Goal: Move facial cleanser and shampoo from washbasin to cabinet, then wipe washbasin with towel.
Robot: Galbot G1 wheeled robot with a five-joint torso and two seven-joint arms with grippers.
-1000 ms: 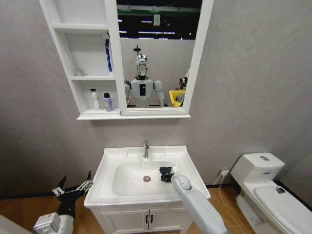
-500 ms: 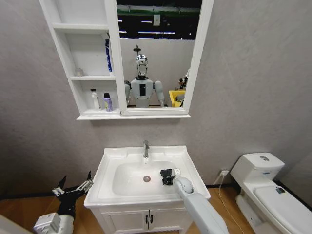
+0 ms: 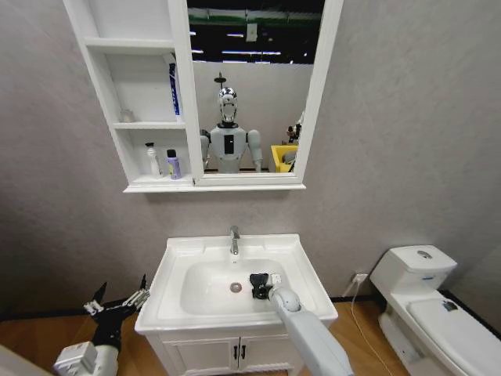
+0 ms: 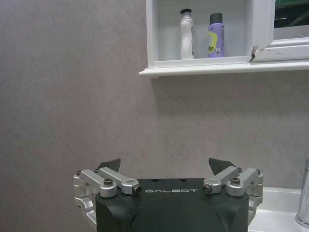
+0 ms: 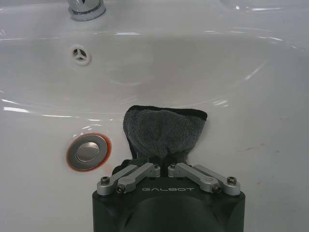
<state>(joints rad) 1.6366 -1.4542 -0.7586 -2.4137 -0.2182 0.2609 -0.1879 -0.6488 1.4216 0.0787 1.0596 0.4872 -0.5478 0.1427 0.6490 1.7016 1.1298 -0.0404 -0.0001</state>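
Note:
The white washbasin (image 3: 301,257) has a chrome faucet (image 3: 234,240) at its back rim. Inside the bowl, just right of the drain (image 5: 88,151), my right gripper (image 3: 261,289) is shut on the dark grey towel (image 3: 257,282), which presses against the ceramic (image 5: 164,129). My left gripper (image 3: 117,301) hangs open, low and to the left of the basin, holding nothing (image 4: 165,166). On the cabinet (image 3: 149,186), a white bottle (image 4: 187,35) and a purple bottle (image 4: 216,35) stand on the lowest shelf. A blue tube (image 3: 174,88) stands on the shelf above. I cannot tell which of these is the cleanser or the shampoo.
A white toilet (image 3: 423,290) stands to the right of the basin. The floor vanity doors (image 3: 235,352) are below it. The mirror (image 3: 250,86) reflects the robot. A wall outlet (image 3: 360,277) sits low between basin and toilet.
My right gripper has slid the towel to the left across the bowl, closer to the drain. The left arm has stayed still.

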